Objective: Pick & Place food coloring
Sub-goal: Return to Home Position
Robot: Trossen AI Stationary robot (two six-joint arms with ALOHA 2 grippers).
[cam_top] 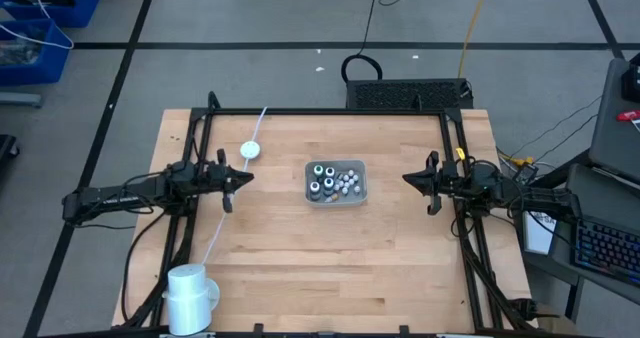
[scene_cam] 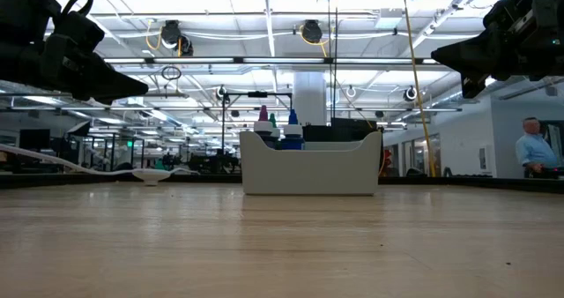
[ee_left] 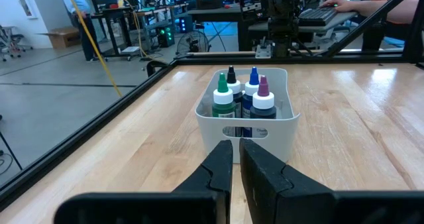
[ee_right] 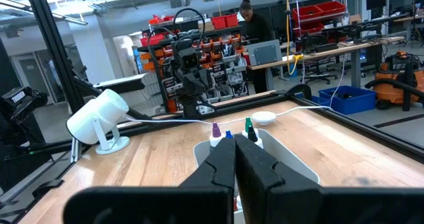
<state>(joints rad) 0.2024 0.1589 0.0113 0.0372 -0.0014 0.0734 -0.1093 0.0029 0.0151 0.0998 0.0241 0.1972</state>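
Now the four food coloring bottles (ee_left: 263, 103) stand upright, close together, inside the grey tray (ee_left: 278, 121). Their pointed tips are green, black, blue and purple above white collars. From above, they fill the tray's 9 o'clock half. A few small pale bits lie in its 3 o'clock half, too small to tell apart. At table height the coloured tips show over the tray's rim. The tray rests at the middle of the wooden table (cam_top: 400, 268).

At 9 o'clock from the tray, well apart from it, the left end effector (cam_top: 243, 179) hangs above the table with its tips aimed at the tray. Its fingers (ee_left: 218, 168) are clenched to a thin slit and hold nothing. At 3 o'clock, about as far off, the right end effector (cam_top: 410, 178) faces the tray the same way, raised off the wood. Its fingers (ee_right: 222, 164) are pressed together on nothing.

A white round puck (cam_top: 250, 150) lies at 10 o'clock from the tray, near the left end effector. A white cable (cam_top: 215, 233) runs through it across the table's 9 o'clock side. A white cylindrical device on a stand (cam_top: 190, 293) sits in the table's 7 o'clock corner. Beyond the table, a person (scene_cam: 533, 148) stands in the room.
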